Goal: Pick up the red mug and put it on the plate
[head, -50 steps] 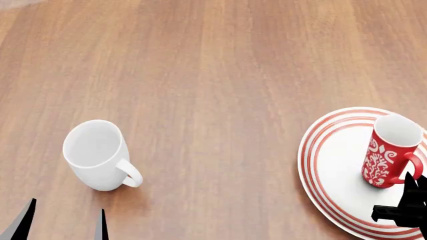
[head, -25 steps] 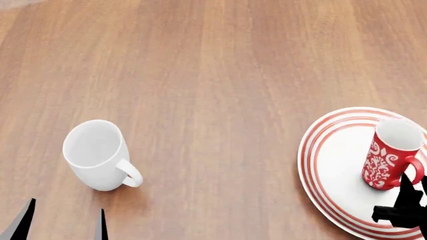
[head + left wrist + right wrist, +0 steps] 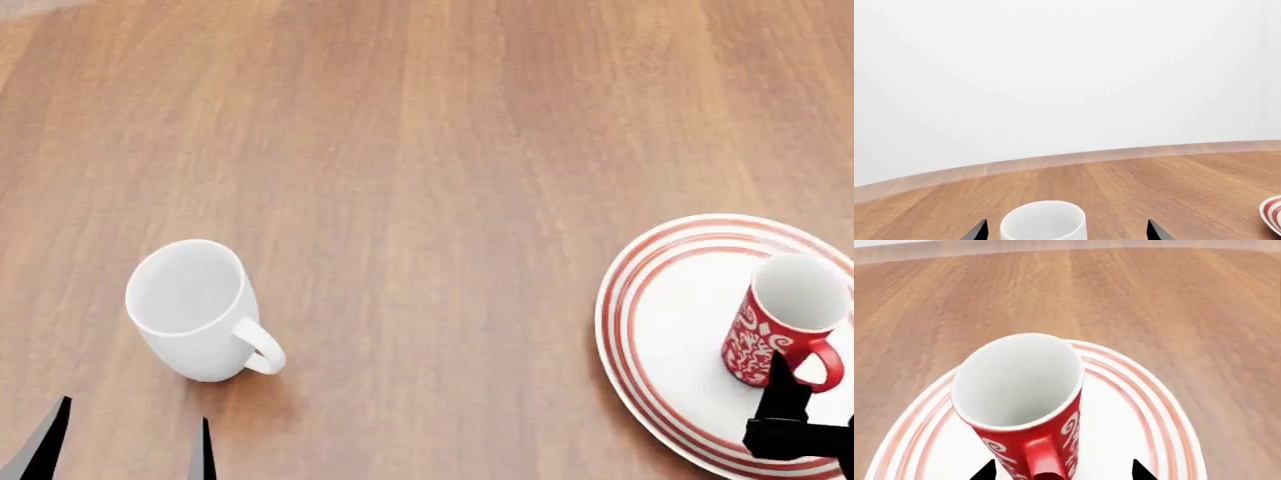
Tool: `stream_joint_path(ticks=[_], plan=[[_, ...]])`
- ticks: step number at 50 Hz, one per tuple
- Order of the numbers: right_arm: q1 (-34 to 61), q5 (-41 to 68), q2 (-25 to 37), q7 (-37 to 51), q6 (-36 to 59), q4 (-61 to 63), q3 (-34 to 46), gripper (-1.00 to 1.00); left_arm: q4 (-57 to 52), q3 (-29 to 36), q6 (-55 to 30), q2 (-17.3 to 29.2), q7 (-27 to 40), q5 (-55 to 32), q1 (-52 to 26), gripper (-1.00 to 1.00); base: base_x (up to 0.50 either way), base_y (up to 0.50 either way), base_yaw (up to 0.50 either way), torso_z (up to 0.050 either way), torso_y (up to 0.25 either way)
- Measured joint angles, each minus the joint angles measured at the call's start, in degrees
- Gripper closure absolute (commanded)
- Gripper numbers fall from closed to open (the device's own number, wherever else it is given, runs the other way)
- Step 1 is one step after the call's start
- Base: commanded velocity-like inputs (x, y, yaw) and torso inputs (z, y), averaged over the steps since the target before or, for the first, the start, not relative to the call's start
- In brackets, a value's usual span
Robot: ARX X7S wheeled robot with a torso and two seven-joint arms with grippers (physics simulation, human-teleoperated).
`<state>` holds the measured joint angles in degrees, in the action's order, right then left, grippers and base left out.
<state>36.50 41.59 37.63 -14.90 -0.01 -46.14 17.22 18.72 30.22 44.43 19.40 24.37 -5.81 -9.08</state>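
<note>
Two mugs share the desk (image 3: 427, 150): the red mug (image 3: 781, 320) stands upright on the plate (image 3: 667, 330), its handle just ahead of the right gripper (image 3: 1062, 471) (jaws wide, touching nothing).

A wide stretch of bare wooden table (image 3: 441, 150) is left open between the white mug (image 3: 198, 310) and the plate (image 3: 667, 330) — passage there is unobstructed. The plate's right half is occupied by the upright red mug (image 3: 785, 322), its handle turned toward the right gripper (image 3: 801, 425). The left gripper (image 3: 127, 450) is fronted closely by the white mug — the path straight ahead is blocked.
</note>
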Motion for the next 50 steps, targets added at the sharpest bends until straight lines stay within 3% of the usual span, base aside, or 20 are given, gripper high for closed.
stream_joint_path(ticks=[18, 50], plan=[[-3.94, 2.19, 1.89, 0.25, 0.82, 4.93, -1.11, -1.0, 0.22, 0.06, 0.43, 0.0, 0.14, 0.14, -0.09, -1.0, 0.0, 0.0, 0.0, 0.0, 0.0], [-17.12, 9.74, 10.44, 3.47, 2.25, 29.33, -6.08, -1.0, 0.57, 0.07, 1.1, -0.04, 0.55, 0.51, -0.21, -1.0, 0.0, 0.0, 0.0, 0.0, 0.0]])
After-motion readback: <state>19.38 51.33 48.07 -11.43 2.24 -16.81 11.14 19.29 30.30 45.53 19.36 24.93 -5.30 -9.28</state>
